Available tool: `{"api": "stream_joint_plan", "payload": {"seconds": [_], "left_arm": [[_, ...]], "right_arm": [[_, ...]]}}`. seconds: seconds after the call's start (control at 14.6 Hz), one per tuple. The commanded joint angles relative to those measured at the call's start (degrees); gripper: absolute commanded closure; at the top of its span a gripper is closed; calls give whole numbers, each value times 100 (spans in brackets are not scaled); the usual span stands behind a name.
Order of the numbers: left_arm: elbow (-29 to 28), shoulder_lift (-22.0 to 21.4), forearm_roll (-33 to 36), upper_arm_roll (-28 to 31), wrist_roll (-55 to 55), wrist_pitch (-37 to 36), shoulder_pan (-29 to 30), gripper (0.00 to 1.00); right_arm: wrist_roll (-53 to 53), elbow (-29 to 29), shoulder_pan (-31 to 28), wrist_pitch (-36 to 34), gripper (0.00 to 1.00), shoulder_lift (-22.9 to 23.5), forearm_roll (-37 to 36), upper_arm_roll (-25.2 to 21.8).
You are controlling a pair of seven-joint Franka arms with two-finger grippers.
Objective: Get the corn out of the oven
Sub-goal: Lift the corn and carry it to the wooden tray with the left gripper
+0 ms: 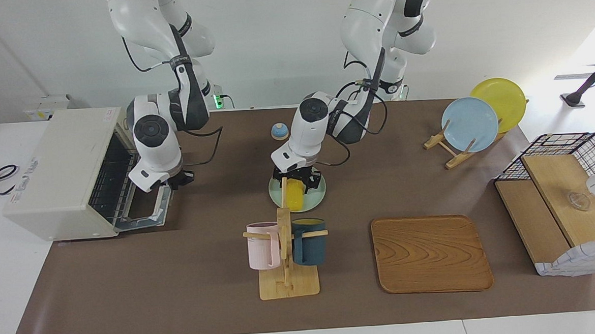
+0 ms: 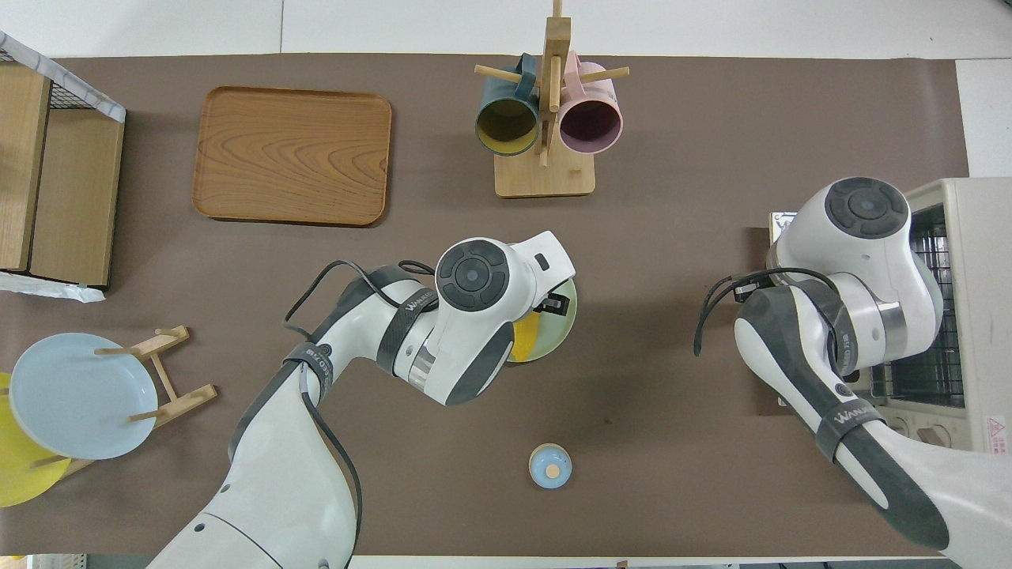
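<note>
Facing view.
- Boxy cream-white toaster oven [image 1: 56, 172]: at the right arm's end of the brown worktop [image 1: 181, 275]; glass-windowed door dropped flat, wire rack bare where it shows.
- Right gripper [image 1: 176, 179]: over the lowered door, by the handle. Whether its fingers are spread or closed cannot be told.
- Bright yellow bumpy corn cob [image 1: 294, 196]: out of the oven, lying on a pale green round plate [image 1: 317, 195] mid-worktop, nearer to the robots than the wooden mug rack [image 1: 286, 254] with its pink and dark blue mugs.
- Left gripper [image 1: 295, 183]: down at the plate, black fingers standing either side of the cob's upper end. Whether they clamp it or have let go cannot be told.
- Wooden tray [image 1: 429, 254]: beside the mug rack, toward the left arm's end.

Overhead view.
- Left arm's wrist hides most of the plate; a yellow sliver of corn and the green rim show beside it.
- Small blue lidded jar [image 2: 549, 465]: nearer to the robots than the plate.

Step in hand, as judged: picking the corn up from the plate. To do it well, close the fingers on the cob until it is held firmly, then lift straight up so the cob neither rolls off nor drags the plate.
</note>
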Motion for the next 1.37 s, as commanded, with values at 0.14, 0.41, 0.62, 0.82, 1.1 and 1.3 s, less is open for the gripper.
{"api": "stream_joint_plan", "payload": {"seconds": [0.14, 0.41, 0.62, 0.82, 1.1, 1.3], "left_arm": [[217, -725, -106, 92, -3, -1147, 612, 100], [541, -1018, -81, 101, 33, -1720, 1500, 100], [866, -773, -28, 101, 601, -1659, 2413, 100], [1394, -88, -98, 74, 1218, -1651, 3099, 100], [2668, 1152, -54, 83, 1395, -1555, 3400, 100], [2617, 1311, -28, 83, 1597, -1194, 3506, 100]], "right_arm": [[-1106, 256, -565, -679, 100, -669, -292, -84], [-1723, 238, -917, -750, 100, -880, -248, -76], [-1970, 247, -1014, -863, 100, -1073, -213, -84], [-2172, 290, -1041, -1021, 88, -1258, -195, -93], [-2164, 1202, -997, -1460, 56, -1163, 847, -84], [-2128, 1345, -875, -1567, 0, -1083, 1062, -23]]}}
